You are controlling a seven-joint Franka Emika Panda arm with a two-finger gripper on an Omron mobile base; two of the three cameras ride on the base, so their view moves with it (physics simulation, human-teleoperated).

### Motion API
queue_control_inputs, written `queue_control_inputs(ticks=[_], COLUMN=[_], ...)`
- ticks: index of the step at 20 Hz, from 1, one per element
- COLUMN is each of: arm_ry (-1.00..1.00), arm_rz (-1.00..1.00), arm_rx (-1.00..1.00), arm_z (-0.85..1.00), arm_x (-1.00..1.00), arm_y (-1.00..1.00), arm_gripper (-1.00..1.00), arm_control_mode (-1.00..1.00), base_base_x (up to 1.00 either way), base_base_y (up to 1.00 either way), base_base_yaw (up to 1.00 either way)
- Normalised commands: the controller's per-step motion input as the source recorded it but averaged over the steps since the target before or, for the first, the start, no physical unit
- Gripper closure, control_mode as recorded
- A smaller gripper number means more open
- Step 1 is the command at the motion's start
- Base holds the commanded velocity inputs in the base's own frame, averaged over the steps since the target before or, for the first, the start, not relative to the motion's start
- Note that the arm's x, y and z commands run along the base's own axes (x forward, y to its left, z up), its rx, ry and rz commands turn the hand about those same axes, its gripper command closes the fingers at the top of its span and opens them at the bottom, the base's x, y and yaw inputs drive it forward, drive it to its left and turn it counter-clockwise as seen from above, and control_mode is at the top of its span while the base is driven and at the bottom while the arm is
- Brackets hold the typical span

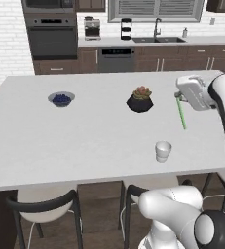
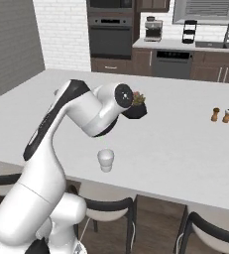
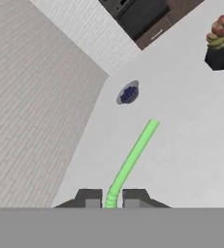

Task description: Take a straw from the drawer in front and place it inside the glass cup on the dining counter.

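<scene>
Closest to the camera on the hand, the claw point(image 3: 111, 198) is seen clamped on the straw point(image 3: 133, 157), whose ribbed end is pinched between the two dark fingertips point(image 3: 89, 197) while the rest of the green stem runs out ahead of them. From the left base view the same straw point(image 1: 181, 113) is seen hanging down and slightly slanted from the hand, held in the air above the dining counter point(image 1: 84, 141). The glass cup point(image 1: 163, 151) is placed below the claw and a little nearer the counter's front edge, upright and apart from the straw's lower tip; in the right base view it point(image 2: 105, 160) is found just beneath the bent arm. Beyond the claw, toward the middle of the counter, a dark faceted pot with a reddish-green succulent point(image 1: 140, 99) is set, near the straw but not touching it. Further off along the line of the straw, a small grey bowl holding dark blue contents point(image 3: 128, 94) is seen, well apart from the claw. Off to the far side in the right base view, two small shakers point(image 2: 220, 115), both brown, one with a pale top, are stood just beside each other. Behind the counter, brown cabinets, a dark wall oven point(image 1: 52, 41) and a sink with a tap point(image 1: 157, 30) are lined along the back wall.
</scene>
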Motion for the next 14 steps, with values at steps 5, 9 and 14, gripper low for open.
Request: queue_control_inputs(ticks=[5,9,14], arm_ry=[0.04,0.09,0.09], arm_rz=[0.00,0.00,0.01], arm_rx=[0.01,0.06,0.16], arm_z=[-0.27,-0.35,-0.35], arm_x=[0.53,0.51,0.30], arm_y=[0.00,0.00,-0.09], arm_gripper=[1.00,1.00,1.00], arm_control_mode=[-1.00,-1.00,-1.00], base_base_x=[0.00,0.00,0.00], base_base_y=[0.00,0.00,0.00], base_base_yaw=[0.00,0.00,0.00])
